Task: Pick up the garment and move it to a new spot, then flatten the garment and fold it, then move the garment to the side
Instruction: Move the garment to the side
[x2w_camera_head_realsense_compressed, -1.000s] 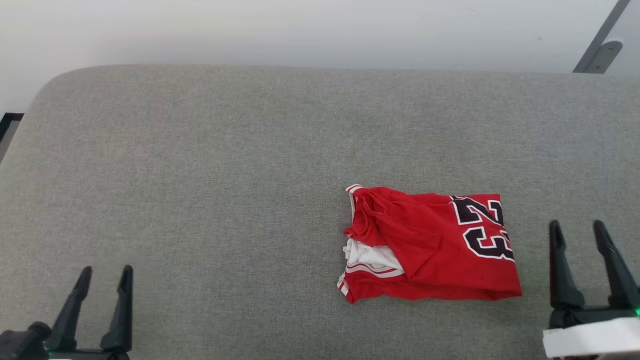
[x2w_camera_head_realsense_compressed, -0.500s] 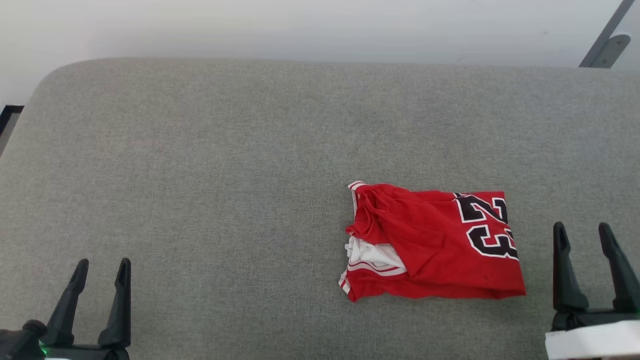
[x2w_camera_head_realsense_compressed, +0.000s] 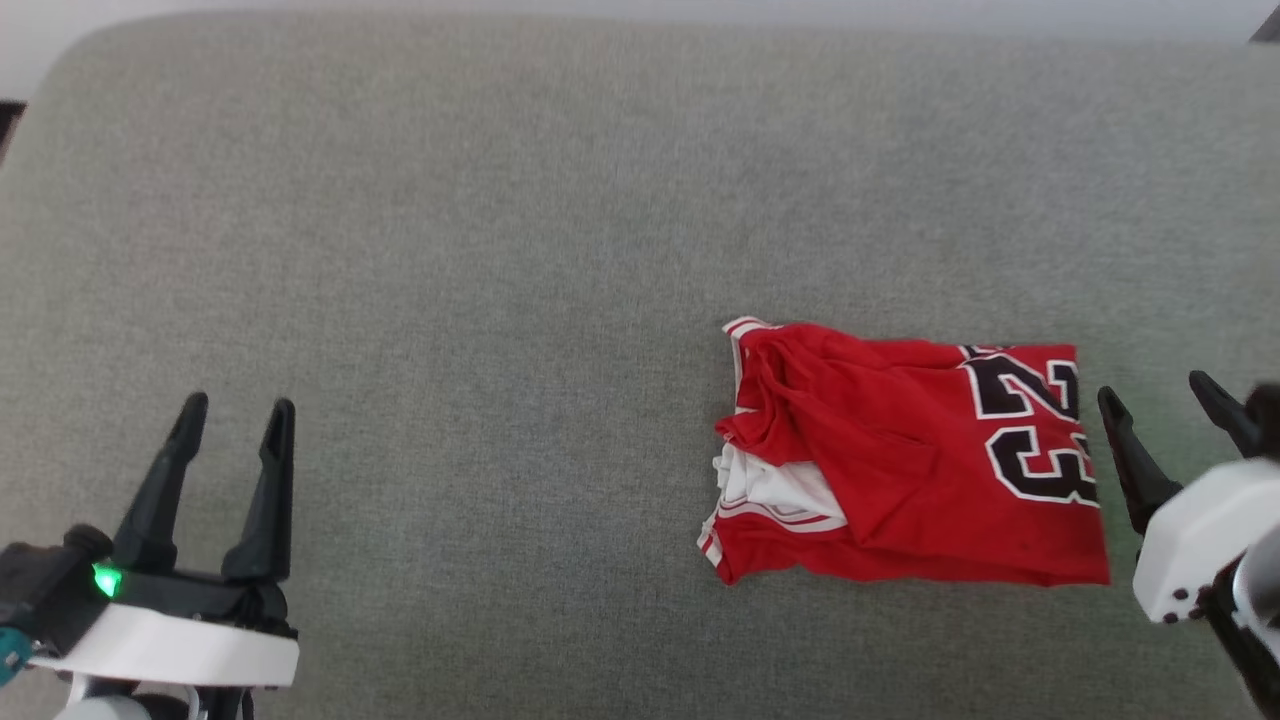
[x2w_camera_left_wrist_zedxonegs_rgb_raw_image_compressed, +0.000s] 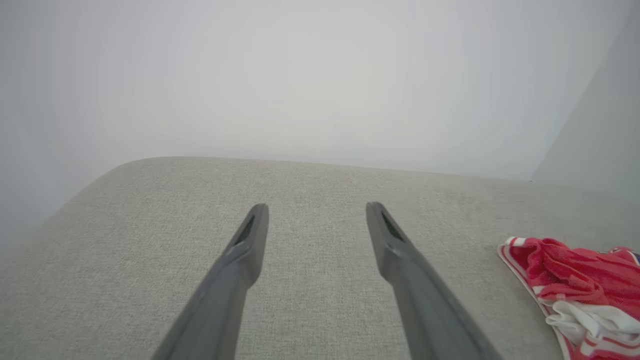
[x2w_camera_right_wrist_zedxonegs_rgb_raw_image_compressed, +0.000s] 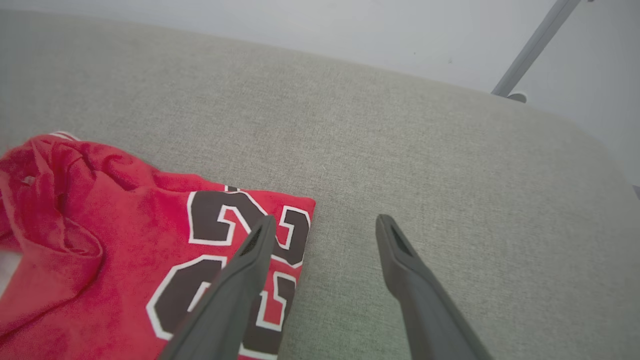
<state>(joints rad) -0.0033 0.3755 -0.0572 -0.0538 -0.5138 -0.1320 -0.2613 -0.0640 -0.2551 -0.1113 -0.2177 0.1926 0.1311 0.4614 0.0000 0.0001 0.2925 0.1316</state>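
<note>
Where garment (x2w_camera_head_realsense_compressed: 900, 470) lies, right claw (x2w_camera_head_realsense_compressed: 1152, 388) alongside, splayed

left gripper (x2w_camera_left_wrist_zedxonegs_rgb_raw_image_compressed: 317, 207): jaws wide apart, long and dark, rising from bottom edge, bare fabric between them | worktop (x2w_camera_left_wrist_zedxonegs_rgb_raw_image_compressed: 150, 240): grey woven fabric, rounded far corner at left | garment (x2w_camera_left_wrist_zedxonegs_rgb_raw_image_compressed: 575, 272): bunched red and white, striped trim, lying at lower right edge, well apart from jaws | wall (x2w_camera_left_wrist_zedxonegs_rgb_raw_image_compressed: 300, 75): pale, plain

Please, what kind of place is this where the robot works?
Probably an indoor test room rather than a lived-in home, though I cannot be sure. There is a wide grey fabric-covered surface with a rounded corner, a bare pale wall behind it, and a red garment laid on it.
</note>
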